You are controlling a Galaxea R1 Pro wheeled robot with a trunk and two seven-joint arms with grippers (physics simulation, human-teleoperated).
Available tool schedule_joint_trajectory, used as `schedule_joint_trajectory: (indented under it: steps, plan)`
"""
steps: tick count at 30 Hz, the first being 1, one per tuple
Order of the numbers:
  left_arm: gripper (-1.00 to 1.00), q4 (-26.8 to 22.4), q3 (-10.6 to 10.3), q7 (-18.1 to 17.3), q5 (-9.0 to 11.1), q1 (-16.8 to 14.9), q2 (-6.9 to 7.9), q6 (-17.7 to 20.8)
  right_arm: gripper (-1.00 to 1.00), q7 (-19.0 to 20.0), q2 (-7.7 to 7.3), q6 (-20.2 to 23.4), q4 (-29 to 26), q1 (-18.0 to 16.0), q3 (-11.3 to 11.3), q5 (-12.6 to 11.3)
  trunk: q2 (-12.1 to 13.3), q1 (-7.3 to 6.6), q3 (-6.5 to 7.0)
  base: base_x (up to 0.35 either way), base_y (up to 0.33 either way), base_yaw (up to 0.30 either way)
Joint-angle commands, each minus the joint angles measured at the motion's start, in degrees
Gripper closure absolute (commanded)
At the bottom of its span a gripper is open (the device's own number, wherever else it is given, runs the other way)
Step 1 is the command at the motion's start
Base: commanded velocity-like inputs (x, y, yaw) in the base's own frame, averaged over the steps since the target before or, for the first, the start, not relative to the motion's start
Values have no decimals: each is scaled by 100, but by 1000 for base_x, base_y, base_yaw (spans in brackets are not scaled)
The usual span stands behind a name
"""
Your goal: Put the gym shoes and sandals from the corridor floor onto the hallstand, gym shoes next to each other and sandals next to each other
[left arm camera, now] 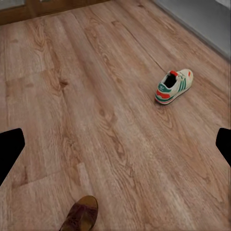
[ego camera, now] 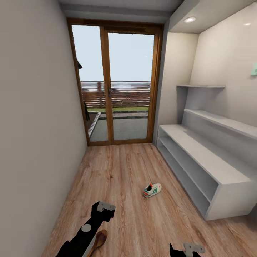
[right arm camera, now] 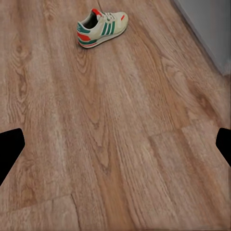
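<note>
One gym shoe (ego camera: pixel 152 190) lies on the corridor floor (ego camera: pixel 121 171) about midway across its width, a little nearer the hallstand (ego camera: pixel 200 157) than the bare left wall, upright on its sole and well apart from the rack's lower shelf. Its white upper, green stripes and red heel tab read plainly from the left wrist view (left arm camera: pixel 173 86) and the right wrist view (right arm camera: pixel 101 28). Nothing yet sits on the hallstand's open tiers or flat top, so the sorting looks hardly begun.

A brown sandal (ego camera: pixel 99 240) rests on the floor near the robot, half hidden beneath the left arm; I take it for a sandal from its tan footbed and dark edge, though little of it shows (left arm camera: pixel 81 215).

Both arms hang low and forward, presumably poised to reach down. The left tool (left arm camera: pixel 115 144) is spread wide, fingers at either edge of its own camera, gripping nothing. The right tool (right arm camera: pixel 115 144) is likewise wide apart and empty, above bare planks. The sandal is the nearer pick for the left arm.
</note>
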Motion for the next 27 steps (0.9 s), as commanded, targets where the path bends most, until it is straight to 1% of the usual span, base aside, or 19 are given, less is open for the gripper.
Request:
schedule_joint_trajectory:
  steps: [1, 4, 9, 19, 22, 24, 25, 26, 27]
  plan:
    - [-100, 2, 8, -9, -52, -3, 0, -19, -100, -8, 4, 1, -5, -2, -5, -36, -3, 0, -6, 0, 184, -300]
    - [-100, 2, 8, -9, -52, -3, 0, -24, -100, -8, 4, 1, -6, -1, -5, -34, -3, 0, -6, 0, 156, -246]
    - [-100, 0, 10, -9, -57, -3, 0, -27, -100, -10, 4, 1, -7, -2, -5, -35, -3, 0, -6, 0, 70, -105]
    - [-100, -7, 21, -9, -59, -3, 0, -28, -100, -8, 8, -2, -5, -2, 3, -32, -3, 0, -6, 0, 4, -6]
    - [-100, -9, 25, -9, -58, -3, 0, -28, -100, -10, 2, -7, 6, -2, -66, -75, -3, 0, -6, 0, 0, 0]
    - [-100, -8, 25, -9, -57, -3, 0, -28, -100, -11, -1, -8, 4, -2, -157, -158, -3, 0, -6, 0, 0, 0]
    - [-100, -8, 25, -9, -58, -3, 0, -28, -100, -11, -2, -8, 5, -2, -295, -319, -3, 0, -6, 0, 0, 0]
    - [-100, -7, 26, -9, -58, -3, 0, -28, -100, -14, -1, -8, 5, -2, -360, -415, -3, 0, -6, 0, 0, 0]
    - [-100, -7, 26, -9, -53, -3, 0, -28, -100, -19, 2, -8, 7, -2, -535, -802, -3, 0, -6, 0, 0, 0]
